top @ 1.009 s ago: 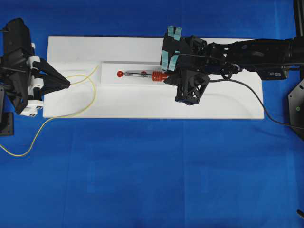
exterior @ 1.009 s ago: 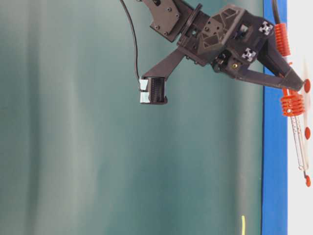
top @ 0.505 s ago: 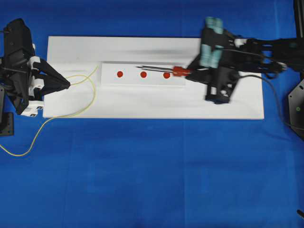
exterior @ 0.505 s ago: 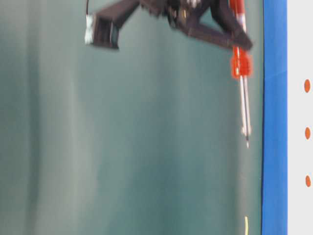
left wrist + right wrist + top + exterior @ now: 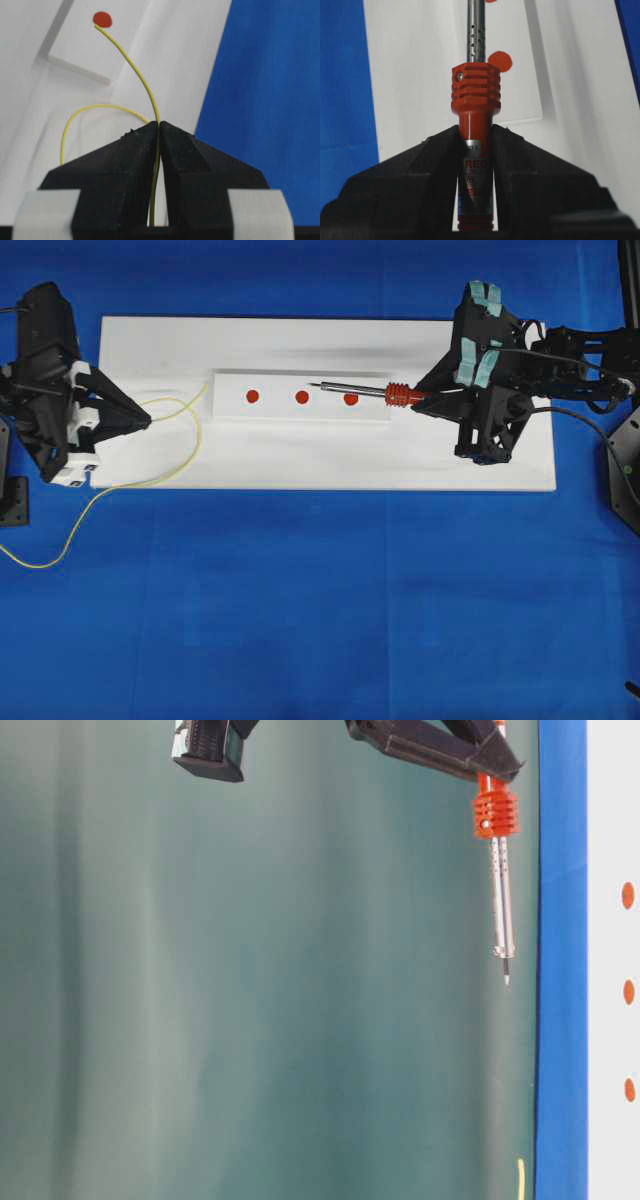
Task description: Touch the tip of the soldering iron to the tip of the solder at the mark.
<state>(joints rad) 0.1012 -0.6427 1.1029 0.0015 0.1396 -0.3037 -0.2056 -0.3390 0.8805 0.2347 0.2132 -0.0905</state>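
The soldering iron (image 5: 365, 392), red-orange handle and silver shaft, is held level above the raised white block (image 5: 300, 412), its point over the gap between the middle mark (image 5: 302, 397) and right mark (image 5: 350, 398). My right gripper (image 5: 425, 400) is shut on its handle (image 5: 475, 100). In the table-level view the iron (image 5: 497, 870) hangs apart from the board. The yellow solder (image 5: 190, 430) loops over the board's left end; my left gripper (image 5: 145, 420) is shut on it. In the left wrist view the solder (image 5: 135, 65) arcs toward the left mark (image 5: 102, 19).
A white board (image 5: 300, 460) lies on blue cloth and carries the block with three red marks. The iron's black cord (image 5: 580, 430) trails off to the right. The solder's free tail (image 5: 50, 540) curls off the board onto the cloth at the left.
My right arm has drawn back to the right and lifted the iron off the block; its point went from the left mark to past the middle one. The left gripper barely moved.
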